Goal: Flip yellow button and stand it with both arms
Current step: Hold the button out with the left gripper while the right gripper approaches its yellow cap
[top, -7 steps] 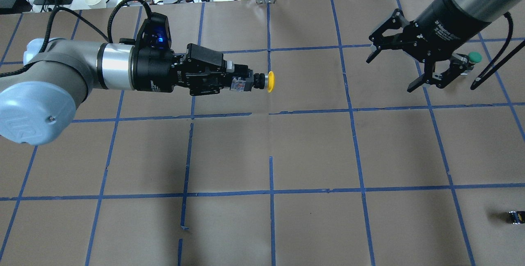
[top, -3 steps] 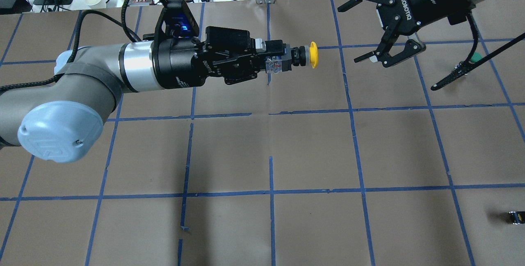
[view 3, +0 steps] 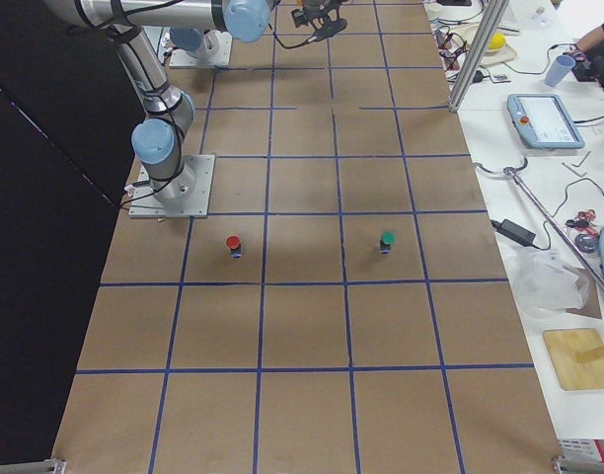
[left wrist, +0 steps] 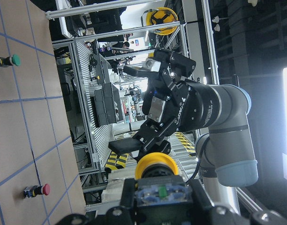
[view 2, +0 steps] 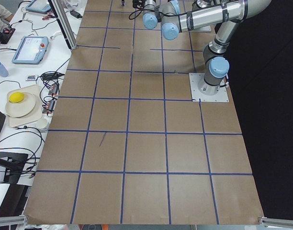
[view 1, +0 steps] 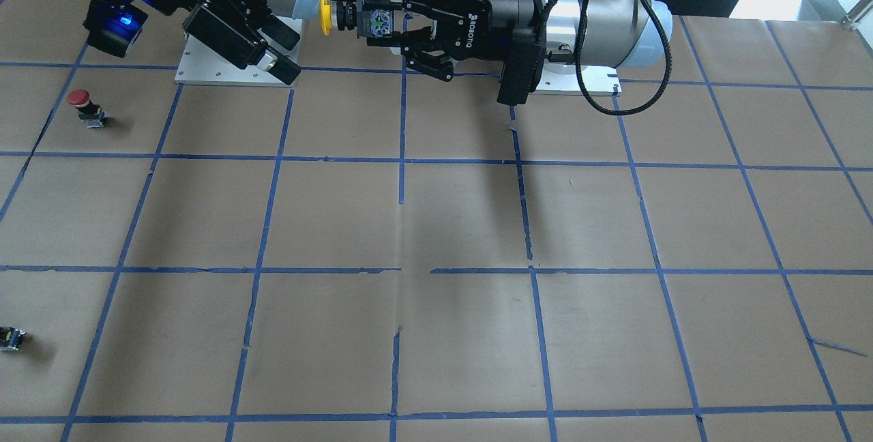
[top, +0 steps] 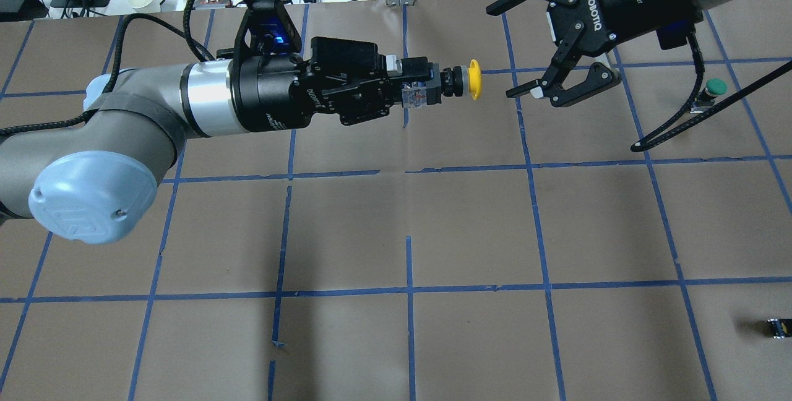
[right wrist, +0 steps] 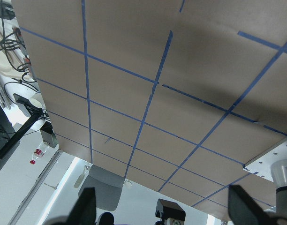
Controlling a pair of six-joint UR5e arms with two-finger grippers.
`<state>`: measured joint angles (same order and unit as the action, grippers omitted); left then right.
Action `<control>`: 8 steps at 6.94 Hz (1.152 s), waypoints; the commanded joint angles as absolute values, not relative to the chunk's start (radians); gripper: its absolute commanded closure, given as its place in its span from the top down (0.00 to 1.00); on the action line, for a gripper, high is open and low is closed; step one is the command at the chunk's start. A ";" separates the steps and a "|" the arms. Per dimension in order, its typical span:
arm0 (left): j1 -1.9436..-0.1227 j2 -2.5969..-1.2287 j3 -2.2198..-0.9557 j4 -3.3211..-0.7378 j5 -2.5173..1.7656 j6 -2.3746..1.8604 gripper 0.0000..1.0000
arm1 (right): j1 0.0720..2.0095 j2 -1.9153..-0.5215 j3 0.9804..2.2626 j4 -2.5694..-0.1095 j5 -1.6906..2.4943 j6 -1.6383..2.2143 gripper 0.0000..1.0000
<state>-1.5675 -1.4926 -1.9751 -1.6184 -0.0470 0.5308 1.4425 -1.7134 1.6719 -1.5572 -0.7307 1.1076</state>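
My left gripper [top: 422, 86] is shut on the grey contact block of the yellow button [top: 473, 80] and holds it level in the air, cap pointing at my right gripper. It shows the same way in the front view, left gripper [view 1: 374, 23] and yellow button [view 1: 327, 17]. My right gripper [top: 504, 52] is open, its fingers [top: 525, 89] spread just right of the cap, not touching it. In the left wrist view the yellow button [left wrist: 155, 164] sits in front of the open right gripper [left wrist: 134, 108]. In the right wrist view the right gripper [right wrist: 164, 206] is open and empty.
A green-capped button [top: 716, 86] stands on the table at the right, under the right arm's cable. A red-capped button [view 1: 80, 99] stands near the right arm's base. That button's small black-and-yellow body shows at the near right edge of the top view.
My left arm rose and moved right with the yellow button, then held still. My right gripper swung up and then left toward the cap, staying open.
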 commanded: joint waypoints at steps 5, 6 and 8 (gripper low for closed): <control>-1.568 -1.493 -1.973 -1.617 -0.048 0.531 0.11 | 1.483 -1.732 1.667 -1.494 -0.716 1.177 0.97; -1.568 -1.494 -1.971 -1.617 -0.048 0.531 0.11 | 1.485 -1.750 1.664 -1.465 -0.718 1.177 0.96; -1.568 -1.493 -1.971 -1.617 -0.048 0.531 0.11 | 1.486 -1.767 1.670 -1.460 -0.719 1.178 0.95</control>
